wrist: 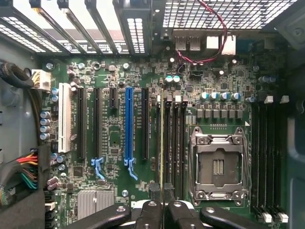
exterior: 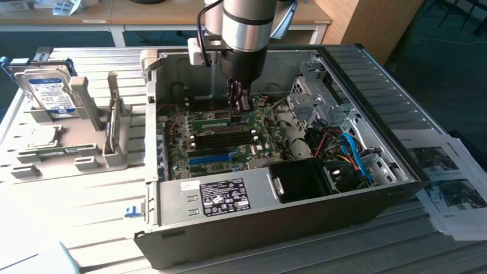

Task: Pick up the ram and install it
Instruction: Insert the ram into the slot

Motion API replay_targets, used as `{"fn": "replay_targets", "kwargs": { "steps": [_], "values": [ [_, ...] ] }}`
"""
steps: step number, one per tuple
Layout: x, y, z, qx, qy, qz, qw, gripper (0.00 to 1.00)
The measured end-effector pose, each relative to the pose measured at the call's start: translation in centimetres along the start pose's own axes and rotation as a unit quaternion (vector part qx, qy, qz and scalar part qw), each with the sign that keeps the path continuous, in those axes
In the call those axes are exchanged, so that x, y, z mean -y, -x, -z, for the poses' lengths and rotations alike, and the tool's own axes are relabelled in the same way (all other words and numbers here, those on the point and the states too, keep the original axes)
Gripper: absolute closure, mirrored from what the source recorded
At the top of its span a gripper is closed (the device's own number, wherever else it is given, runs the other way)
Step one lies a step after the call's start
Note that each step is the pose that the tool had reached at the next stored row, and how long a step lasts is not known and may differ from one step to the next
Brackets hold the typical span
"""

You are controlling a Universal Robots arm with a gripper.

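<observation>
Ram (wrist: 162,138) stands edge-on in the narrowly closed gripper (wrist: 162,191), pinched near one end. It runs along the memory slots (wrist: 175,143), between the blue slot (wrist: 128,124) and the processor socket (wrist: 218,164), mid-motherboard (wrist: 114,138). Whether it is seated I cannot tell. Gripped off-centre, it could tilt under pressure, miss the slot and jam, straining the latches.

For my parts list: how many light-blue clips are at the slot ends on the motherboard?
2. One light-blue clip sits at the end of a black slot; the other at the end of the bright-blue slot. Others could be hidden behind the gripper.
</observation>
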State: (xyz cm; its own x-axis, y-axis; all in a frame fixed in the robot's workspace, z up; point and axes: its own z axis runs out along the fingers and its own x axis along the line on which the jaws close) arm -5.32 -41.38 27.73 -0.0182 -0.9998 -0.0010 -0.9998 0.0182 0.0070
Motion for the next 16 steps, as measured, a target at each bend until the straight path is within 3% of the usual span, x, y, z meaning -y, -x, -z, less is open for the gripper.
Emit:
{"fn": "replay_targets", "kwargs": {
  "steps": [16],
  "values": [
    [0.17, 0.0, -0.39, 0.0, 0.0, 0.0, 1.0, 0.88]
  ]
}}
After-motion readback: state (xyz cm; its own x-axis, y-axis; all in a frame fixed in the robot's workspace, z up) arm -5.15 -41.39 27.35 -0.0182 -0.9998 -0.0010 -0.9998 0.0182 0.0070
